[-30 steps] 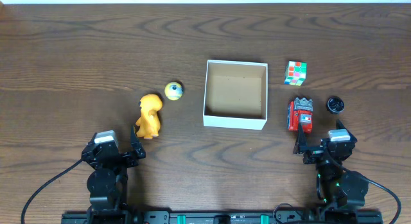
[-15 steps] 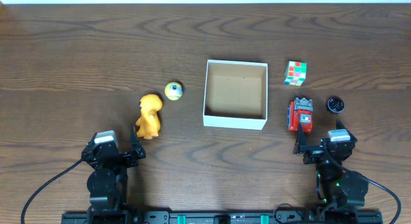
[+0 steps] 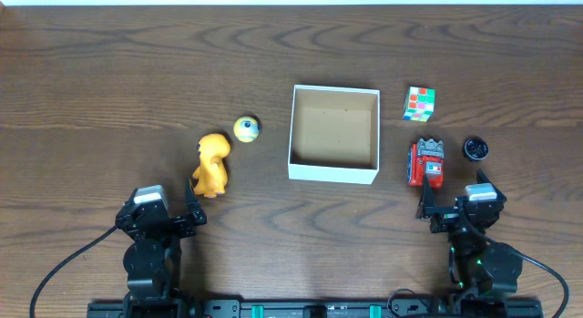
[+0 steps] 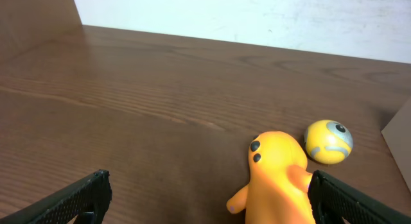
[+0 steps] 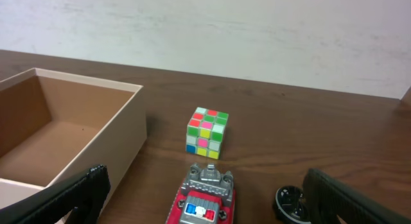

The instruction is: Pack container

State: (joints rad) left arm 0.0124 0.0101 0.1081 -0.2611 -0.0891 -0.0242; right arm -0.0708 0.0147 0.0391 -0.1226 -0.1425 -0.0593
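I find the left gripper (image 4: 209, 180) at the near edge of the bench, toward the left corner, fingers (image 4: 77, 199) spread wide and holding nothing. Just beyond them lies an orange toy figure (image 3: 211, 165), and farther on, close beside it, a yellow ball (image 3: 247, 128).

The container (image 3: 332, 173) sits about mid-bench, slightly toward the right edge. Its open face is up and its walls run square with the bench edges. Being square, it shows no long axis. It is well apart from both pairs of fingers, beyond and right of the left pair, beyond and left of the right pair. Inside I see only its brown floor.

Right of it, a multicoloured cube (image 3: 419, 103) stands toward the far edge. A red toy fire truck (image 3: 425, 163) lies just beside the container's right wall. A small black round object (image 3: 475, 149) sits right of the truck.

The right gripper (image 5: 205, 176) is at the near edge toward the right corner, fingers (image 5: 70, 198) wide and holding nothing, with the truck just beyond them.
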